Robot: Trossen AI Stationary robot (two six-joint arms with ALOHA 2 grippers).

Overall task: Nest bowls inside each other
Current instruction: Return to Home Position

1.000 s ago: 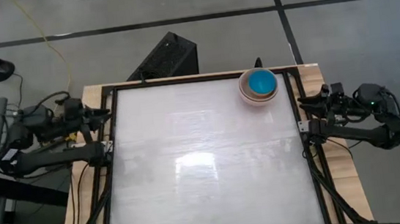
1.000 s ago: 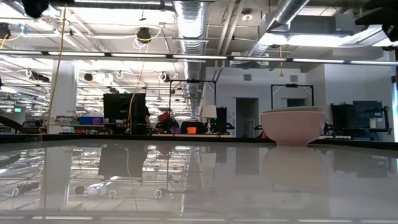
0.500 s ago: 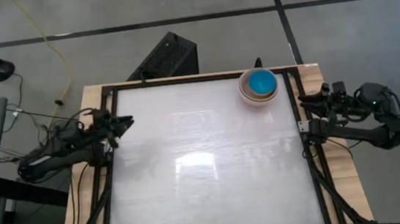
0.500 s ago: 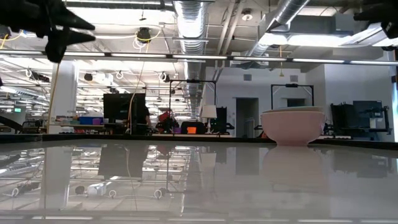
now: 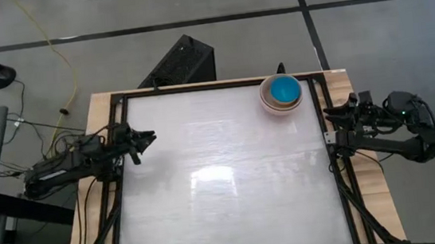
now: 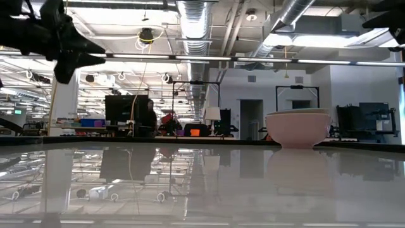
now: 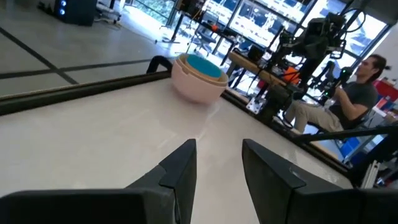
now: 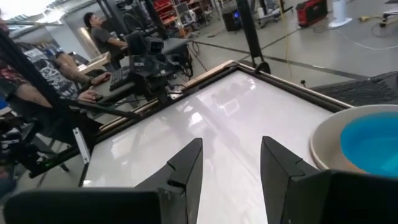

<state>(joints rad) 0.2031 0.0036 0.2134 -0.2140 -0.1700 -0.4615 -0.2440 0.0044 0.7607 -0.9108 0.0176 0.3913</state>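
The bowls (image 5: 281,94) stand nested in one stack on the white table top, near its far right corner. A salmon-pink bowl (image 6: 297,132) is outermost, a pale rim shows just inside it, and a bright teal bowl (image 7: 205,65) is innermost. The stack also shows at the edge of the right wrist view (image 8: 360,146). My left gripper (image 5: 148,137) hangs open and empty over the table's left edge, pointing level toward the right (image 7: 219,146) (image 6: 95,52). My right gripper (image 5: 330,113) waits open and empty at the right edge (image 8: 231,144), nearer than the stack.
A black frame (image 5: 124,187) runs round the table top. A black box (image 5: 184,61) lies on the floor beyond the far edge. People sit at desks beyond the table (image 7: 354,99) (image 8: 106,37). The glossy table top (image 5: 224,185) lies bare between the arms.
My left gripper has swung in from outside the table's left edge toward the right and has come down, so it now shows in the low view. Its fingers stay open. The bowls and my right arm have kept still.
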